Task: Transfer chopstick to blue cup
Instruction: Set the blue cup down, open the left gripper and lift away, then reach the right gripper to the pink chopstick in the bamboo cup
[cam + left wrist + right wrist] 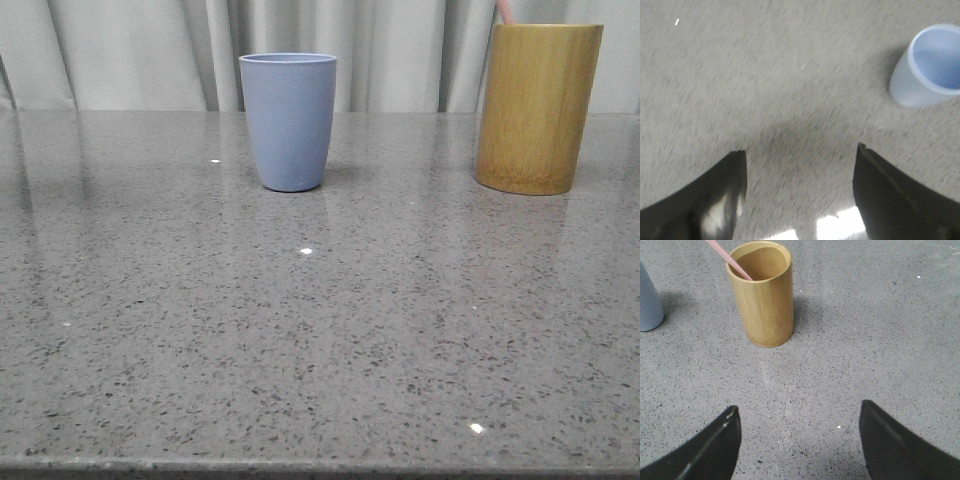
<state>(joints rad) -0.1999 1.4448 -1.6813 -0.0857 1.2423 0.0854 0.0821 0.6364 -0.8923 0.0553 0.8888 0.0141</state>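
The blue cup (289,120) stands upright and empty at the back middle of the grey table; it also shows in the left wrist view (932,66) and at the edge of the right wrist view (647,300). A pale pink chopstick (505,11) leans inside the taller bamboo cylinder (537,107) at the back right; its upper end shows in the right wrist view (729,259) above the cylinder (763,295). My left gripper (800,160) is open and empty above bare table, apart from the cup. My right gripper (799,412) is open and empty, short of the cylinder. Neither gripper shows in the front view.
The grey speckled table (320,330) stretches to a front edge at the bottom of the front view. A pale curtain (130,50) hangs behind the table's back edge.
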